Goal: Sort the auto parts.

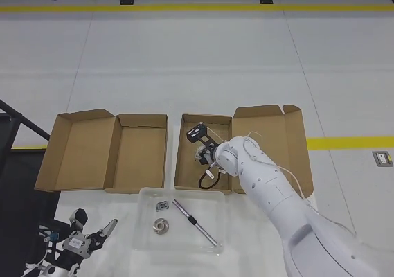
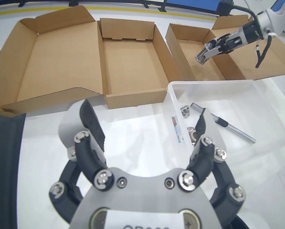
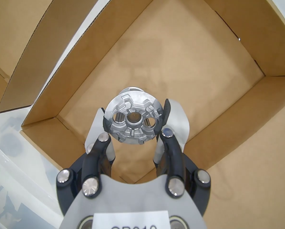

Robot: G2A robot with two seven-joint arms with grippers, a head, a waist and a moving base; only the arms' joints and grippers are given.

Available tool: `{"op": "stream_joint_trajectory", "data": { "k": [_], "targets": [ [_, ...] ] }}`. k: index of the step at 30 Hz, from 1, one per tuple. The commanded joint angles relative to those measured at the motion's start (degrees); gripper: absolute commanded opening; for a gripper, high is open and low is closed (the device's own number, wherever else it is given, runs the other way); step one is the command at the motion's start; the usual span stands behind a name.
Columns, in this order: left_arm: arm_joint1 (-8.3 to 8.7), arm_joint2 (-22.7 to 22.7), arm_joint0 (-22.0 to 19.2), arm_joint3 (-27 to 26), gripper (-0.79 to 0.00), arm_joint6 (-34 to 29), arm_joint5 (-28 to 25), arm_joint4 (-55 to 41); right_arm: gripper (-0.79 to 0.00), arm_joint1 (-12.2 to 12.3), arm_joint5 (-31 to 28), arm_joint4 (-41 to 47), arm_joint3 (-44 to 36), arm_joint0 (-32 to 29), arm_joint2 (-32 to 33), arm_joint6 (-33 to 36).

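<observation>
One relation decides the next move: the round metal hub (image 3: 132,122) hangs straight above the bare floor of the right-hand box (image 3: 185,48), inside the line of its walls and clear of the cardboard. The right fingers (image 3: 166,113) are clamped on the hub's rim from two sides. Its patterned flat face is turned up toward the wrist, and its axis points down into the box. I judge that this part calls only for lowering and letting go. A heavy casting released from this height could dent the cardboard or skid on it.

Three parts lie in the clear bin (image 2: 228,82): a small block (image 2: 185,111), a flanged ring (image 2: 192,133) and a rod (image 2: 224,122) lying slantwise across the bin floor. The left fingers (image 2: 92,122) are spread wide with nothing between them. They sit above the worktop (image 2: 137,132), just beside the bin's wall, so that arm is the nearer one to those parts. The left-hand box (image 2: 132,67) stands open beside the right-hand one.
</observation>
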Motion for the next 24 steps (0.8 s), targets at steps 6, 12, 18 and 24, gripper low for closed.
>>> {"op": "stream_joint_trajectory", "data": {
  "k": [6,12,18,24],
  "targets": [
    [0.00,0.0,0.0,0.0,0.000,0.0,0.0,0.0,0.000,0.0,0.0,0.0,-0.1,0.0,0.0,0.0],
    [0.00,0.0,0.0,0.0,0.000,0.0,0.0,0.0,0.000,-0.1,-0.5,-0.2,0.5,-0.7,-0.3,0.8],
    [0.00,0.0,0.0,0.0,0.000,0.0,0.0,0.0,0.000,-0.1,-0.5,-0.2,0.5,-0.7,-0.3,0.8],
    [0.00,0.0,0.0,0.0,0.000,0.0,0.0,0.0,0.000,0.8,-0.2,-0.7,-1.6,-1.2,0.7,-3.5]
  ]
}}
